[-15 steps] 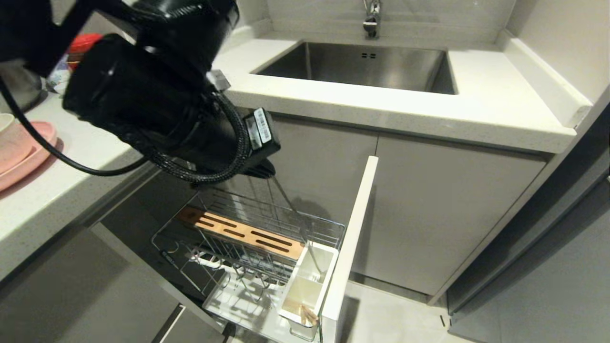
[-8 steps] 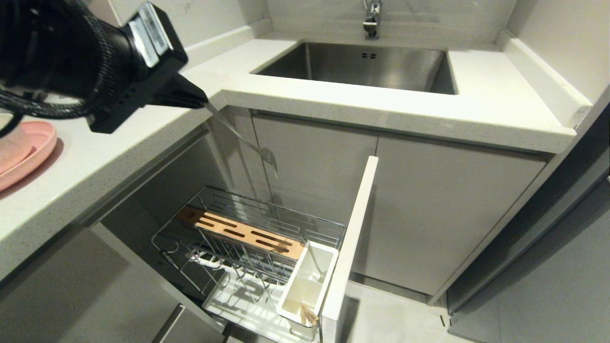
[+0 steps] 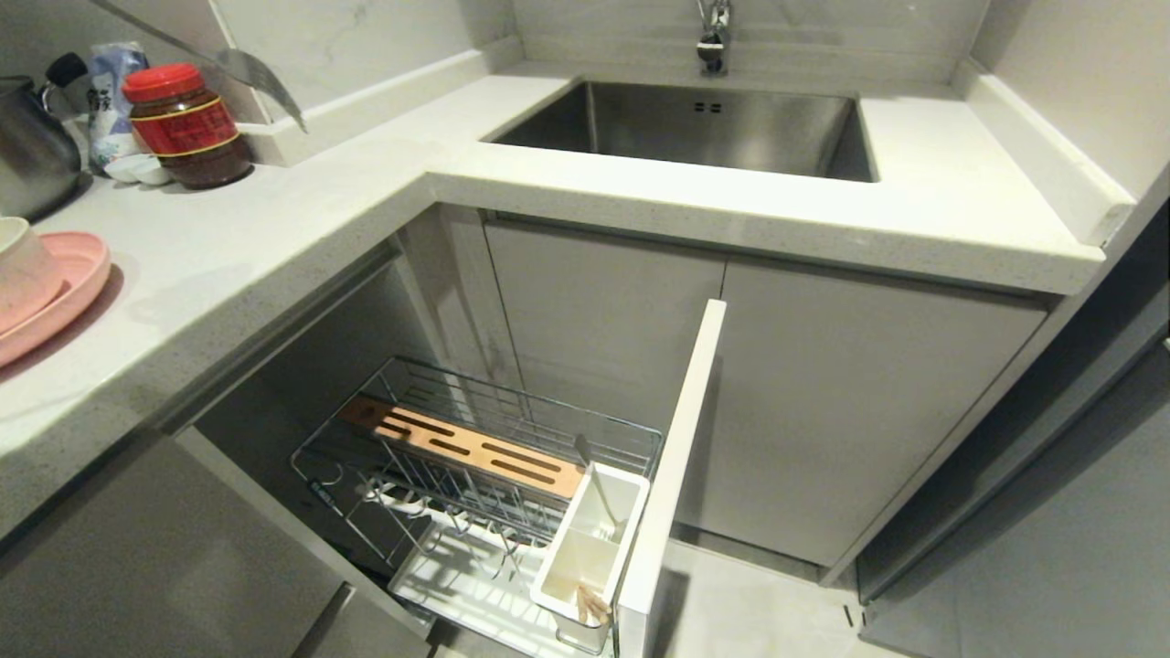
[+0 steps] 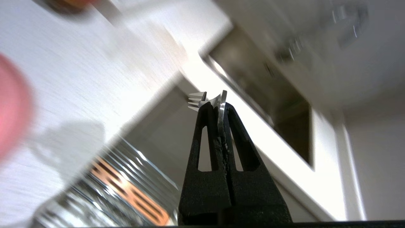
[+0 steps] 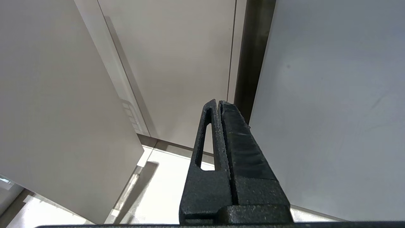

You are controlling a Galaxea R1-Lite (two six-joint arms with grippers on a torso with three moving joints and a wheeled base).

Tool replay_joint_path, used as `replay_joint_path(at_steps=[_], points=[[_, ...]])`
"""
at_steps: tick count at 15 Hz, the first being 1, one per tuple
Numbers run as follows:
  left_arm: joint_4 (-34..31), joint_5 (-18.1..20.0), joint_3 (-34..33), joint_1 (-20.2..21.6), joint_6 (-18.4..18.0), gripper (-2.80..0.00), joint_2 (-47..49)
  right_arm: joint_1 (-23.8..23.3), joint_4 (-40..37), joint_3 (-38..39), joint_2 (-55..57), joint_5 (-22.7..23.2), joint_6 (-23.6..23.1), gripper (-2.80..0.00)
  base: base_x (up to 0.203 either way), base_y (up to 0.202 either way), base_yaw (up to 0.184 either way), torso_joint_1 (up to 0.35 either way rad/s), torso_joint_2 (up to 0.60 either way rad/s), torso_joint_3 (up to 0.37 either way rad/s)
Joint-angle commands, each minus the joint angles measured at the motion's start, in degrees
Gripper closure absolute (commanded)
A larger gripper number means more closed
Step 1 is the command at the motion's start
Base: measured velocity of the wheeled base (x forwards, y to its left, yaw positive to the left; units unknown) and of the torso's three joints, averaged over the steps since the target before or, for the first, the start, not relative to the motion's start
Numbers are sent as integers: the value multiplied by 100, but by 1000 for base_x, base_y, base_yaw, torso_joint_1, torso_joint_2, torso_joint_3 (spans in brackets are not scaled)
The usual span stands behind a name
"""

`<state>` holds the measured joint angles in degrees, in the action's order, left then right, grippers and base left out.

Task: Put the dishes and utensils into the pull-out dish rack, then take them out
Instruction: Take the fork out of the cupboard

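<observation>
My left gripper (image 4: 217, 106) is shut on a metal fork (image 4: 196, 99), whose tines stick out past the fingertips. It hangs over the counter corner, with the pink plate (image 4: 12, 120) blurred to one side. In the head view only the fork (image 3: 251, 78) shows, at the top left above the counter. The pink plate (image 3: 64, 292) and cream bowl (image 3: 16, 265) sit at the counter's left edge. Below, the pull-out dish rack (image 3: 530, 399) stands open. Its white cutlery box (image 3: 632, 521) holds wooden chopsticks (image 3: 592, 605) and a slim metal utensil (image 3: 594, 484). My right gripper (image 5: 218, 103) is shut and empty, parked facing cabinet panels.
A steel sink (image 3: 695, 123) with a faucet (image 3: 713, 37) lies at the back. A red-lidded jar (image 3: 187, 123), a packet (image 3: 108, 91) and a steel pot (image 3: 32, 151) stand at the back left. The rack's white front panel (image 3: 672, 457) juts out toward the floor.
The left arm has lifted the fork out of the cutlery box and carried it up and left. The arm has left the head view, where only the fork's end still shows.
</observation>
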<state>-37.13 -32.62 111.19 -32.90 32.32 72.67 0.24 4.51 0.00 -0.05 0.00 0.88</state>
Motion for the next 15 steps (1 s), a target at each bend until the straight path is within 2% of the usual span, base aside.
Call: replay_joint_path(at_steps=[1, 6, 9, 13, 15], points=[[113, -292, -6, 498, -205, 0, -317, 2, 6, 149, 5, 0, 0, 0, 0, 0, 0, 0, 0, 0], [316, -446, -152, 1591, -541, 0, -266, 2, 6, 149, 5, 0, 0, 0, 0, 0, 0, 0, 0, 0], [995, -488, -646, 2259, -1020, 0, -149, 2, 6, 149, 4, 0, 0, 0, 0, 0, 0, 0, 0, 0], [2310, -479, -1618, 2364, -1807, 0, -116, 2, 6, 149, 5, 0, 0, 0, 0, 0, 0, 0, 0, 0], [3129, -458, -2180, 2367, -2346, 0, -89, 2, 6, 149, 5, 0, 0, 0, 0, 0, 0, 0, 0, 0]])
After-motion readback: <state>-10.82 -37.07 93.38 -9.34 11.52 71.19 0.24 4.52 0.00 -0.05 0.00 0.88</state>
